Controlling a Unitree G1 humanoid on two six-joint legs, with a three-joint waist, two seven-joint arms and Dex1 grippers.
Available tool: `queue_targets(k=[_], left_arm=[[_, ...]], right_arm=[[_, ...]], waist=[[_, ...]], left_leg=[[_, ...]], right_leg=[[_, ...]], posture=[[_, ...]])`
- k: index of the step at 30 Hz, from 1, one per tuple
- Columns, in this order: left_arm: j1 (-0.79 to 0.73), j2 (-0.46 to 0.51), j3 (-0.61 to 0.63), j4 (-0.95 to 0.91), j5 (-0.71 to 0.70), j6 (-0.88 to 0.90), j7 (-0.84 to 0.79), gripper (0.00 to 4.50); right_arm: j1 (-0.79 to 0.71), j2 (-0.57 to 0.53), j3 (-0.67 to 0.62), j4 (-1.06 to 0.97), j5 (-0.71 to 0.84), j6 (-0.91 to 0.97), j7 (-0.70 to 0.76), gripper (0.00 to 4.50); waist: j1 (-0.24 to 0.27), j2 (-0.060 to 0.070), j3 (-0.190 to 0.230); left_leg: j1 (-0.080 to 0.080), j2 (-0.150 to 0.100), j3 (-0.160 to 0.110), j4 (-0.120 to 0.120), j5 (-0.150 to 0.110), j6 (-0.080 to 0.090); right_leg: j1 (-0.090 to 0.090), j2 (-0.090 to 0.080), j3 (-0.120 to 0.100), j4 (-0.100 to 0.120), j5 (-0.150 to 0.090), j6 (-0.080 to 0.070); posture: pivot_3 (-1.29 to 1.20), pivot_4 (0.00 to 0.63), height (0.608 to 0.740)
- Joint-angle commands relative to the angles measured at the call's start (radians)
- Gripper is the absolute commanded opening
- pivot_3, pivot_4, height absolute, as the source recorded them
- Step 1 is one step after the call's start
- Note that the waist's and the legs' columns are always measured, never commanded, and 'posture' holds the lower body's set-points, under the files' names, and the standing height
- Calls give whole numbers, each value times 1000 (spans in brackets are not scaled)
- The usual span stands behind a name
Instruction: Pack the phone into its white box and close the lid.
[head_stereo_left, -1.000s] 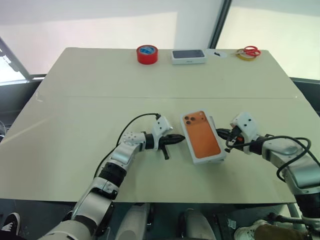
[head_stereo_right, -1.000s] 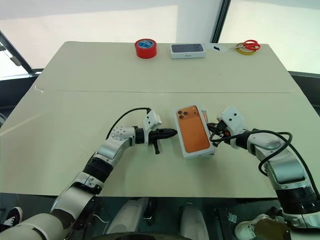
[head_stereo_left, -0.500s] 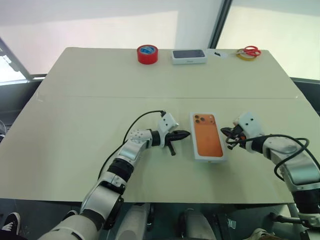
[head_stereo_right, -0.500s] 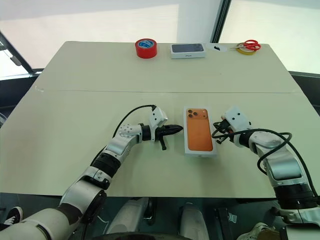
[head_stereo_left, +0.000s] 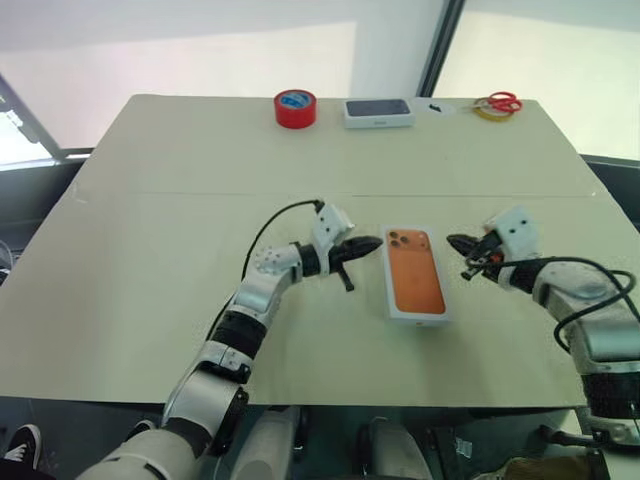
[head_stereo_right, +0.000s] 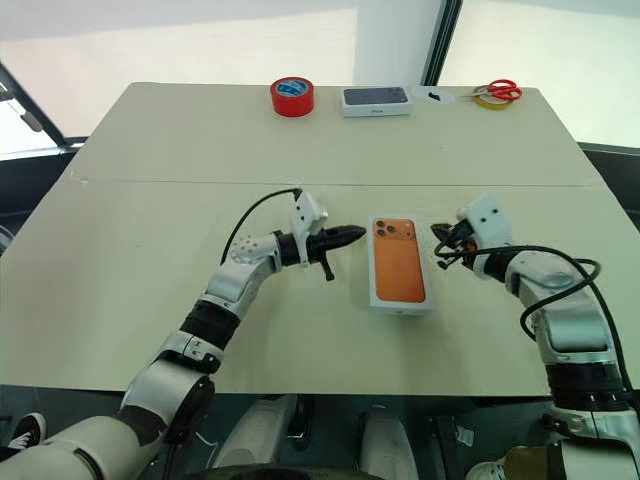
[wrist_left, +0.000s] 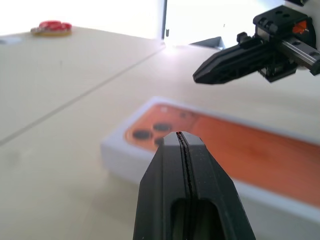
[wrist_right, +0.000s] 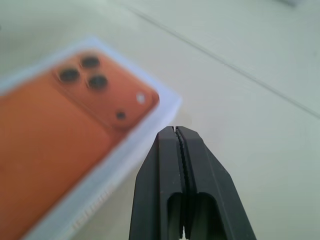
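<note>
The lid (head_stereo_left: 415, 283), white with an orange phone picture on top, lies flat on the table, closed over the white box. The box beneath it and the phone are hidden. My left gripper (head_stereo_left: 378, 241) is shut and empty. It hovers just left of the lid's far corner and points right towards it, clear of it. My right gripper (head_stereo_left: 450, 240) is shut too, holds nothing, and points left at the lid's far right corner with a small gap. The left wrist view looks over the lid (wrist_left: 240, 150) at the right gripper (wrist_left: 197, 77) beyond it.
Along the far table edge stand a red tape roll (head_stereo_left: 294, 108), a white box with a dark phone picture (head_stereo_left: 378, 112), and red scissors beside a yellow tape ring (head_stereo_left: 497, 104). A seam (head_stereo_left: 200, 194) crosses the table behind the arms.
A second ago the lid sat askew with both grippers close at its sides. It now lies straight and flat, and both shut grippers have lifted and drawn slightly away.
</note>
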Motion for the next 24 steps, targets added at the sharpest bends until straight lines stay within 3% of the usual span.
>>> queue_targets(k=[1, 8, 10, 11, 14, 20, 21, 24], left_arm=[[13, -9, -81, -6, 52, -33, -30, 0], [51, 29, -192, 47, 147, 7, -71, 0], [56, 41, -184, 44, 122, 67, -111, 0], [52, 41, -165, 45, 108, 88, -105, 250], [42, 48, -121, 30, 91, 73, -76, 1318], [42, 128, 27, -133, -44, 109, -94, 4392], [46, 147, 44, -166, -63, 128, -99, 4500], [85, 244, 105, -281, -115, 207, -110, 4500]], right_arm=[[84, -53, 46, -95, -16, -42, 95, 37], [134, -106, 199, 33, -282, -66, -12, 37], [142, -87, 190, 17, -237, -41, 18, 37], [136, -70, 171, 5, -199, -11, 25, 11], [100, -36, 115, 3, -133, 23, 27, 935], [22, 4, 1, -36, -5, -15, 71, 4049], [23, 1, -7, -47, 7, -28, 85, 4441], [62, -30, -24, -64, 11, -95, 142, 4441]], waist=[[1, 0, 0], [-2, -1, -6], [1, -3, -8], [0, -4, -9], [-1, -5, -10], [-12, -3, -8], [-12, -2, -8], [-12, -2, -8]], left_leg=[[1, 0, 0, 0, 0, 0], [11, 0, 0, -1, -2, -2], [13, 0, 0, -2, -3, -1], [13, 0, 0, -1, -3, -1], [13, 0, 0, -1, -4, 0], [9, 0, 0, -2, -2, 1], [7, 0, 0, -2, -1, 1], [6, 0, 0, -3, -1, 1]], right_leg=[[1, 0, 0, 0, 0, 0], [10, 0, 1, -1, 0, 0], [14, 0, 0, -4, -1, -1], [14, 0, 0, -4, -1, -1], [15, -1, 0, -5, -1, -1], [8, 0, 0, -3, 0, 0], [6, 0, 1, -2, 0, 0], [5, 0, 1, -2, 0, 0]], posture=[[0, 150, 738], [0, 150, 738], [0, 150, 738], [0, 150, 738], [0, 150, 738], [0, 150, 738], [0, 150, 738], [0, 150, 738]])
